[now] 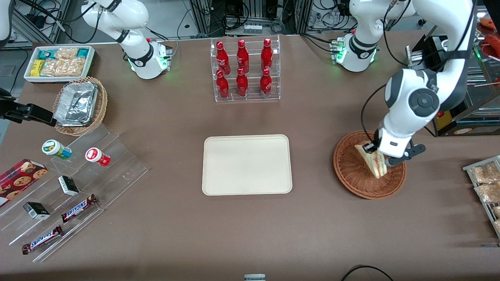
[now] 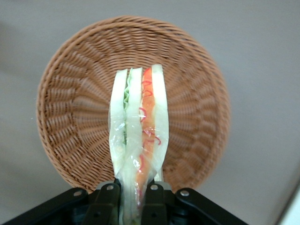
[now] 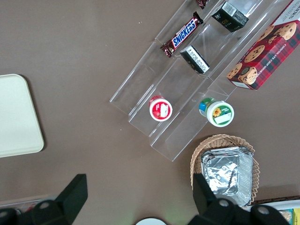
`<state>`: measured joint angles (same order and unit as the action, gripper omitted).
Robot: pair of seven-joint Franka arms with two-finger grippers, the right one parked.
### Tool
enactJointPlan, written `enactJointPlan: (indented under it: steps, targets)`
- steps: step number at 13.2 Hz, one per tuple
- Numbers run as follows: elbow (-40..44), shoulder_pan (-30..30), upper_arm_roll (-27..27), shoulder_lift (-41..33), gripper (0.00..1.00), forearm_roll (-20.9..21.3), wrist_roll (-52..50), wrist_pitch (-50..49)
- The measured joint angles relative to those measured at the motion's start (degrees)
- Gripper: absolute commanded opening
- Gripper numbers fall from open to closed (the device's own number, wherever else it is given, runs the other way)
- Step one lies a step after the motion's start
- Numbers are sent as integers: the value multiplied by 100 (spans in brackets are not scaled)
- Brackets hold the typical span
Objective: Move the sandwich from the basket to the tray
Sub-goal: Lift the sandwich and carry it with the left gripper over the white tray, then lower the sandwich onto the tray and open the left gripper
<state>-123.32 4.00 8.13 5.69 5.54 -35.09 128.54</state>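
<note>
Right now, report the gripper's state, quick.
Left gripper: closed on the sandwich, holding it above the basket, not yet at the tray.

Glossy white arm with rounded grey joint caps, black cable looping beside it, green-lit base, white-bodied gripper over the basket, black fingers, silver screws

The sandwich shows pale bread with green and red-orange filling stripes under clear glossy wrap, clamped in the black pincer above the reddish-brown woven basket, whose wicker runs in ringed ridges. The tray is plain cream on the dull brown table. Six red bottles with white lettering stand in a clear rack.
</note>
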Motion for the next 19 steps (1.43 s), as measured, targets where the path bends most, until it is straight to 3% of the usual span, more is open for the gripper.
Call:
enactJointPlan:
  steps: [4,7,16,19]
  targets:
    - [230,333,695,70,0,-7,12,-21]
    - [780,672,1100,611,0,-19,-65,-21]
    - [2856,1999,1169,2756,0,13,-866,-51]
    - [3244,2215,1129,3188,0,441,-1154,-73]
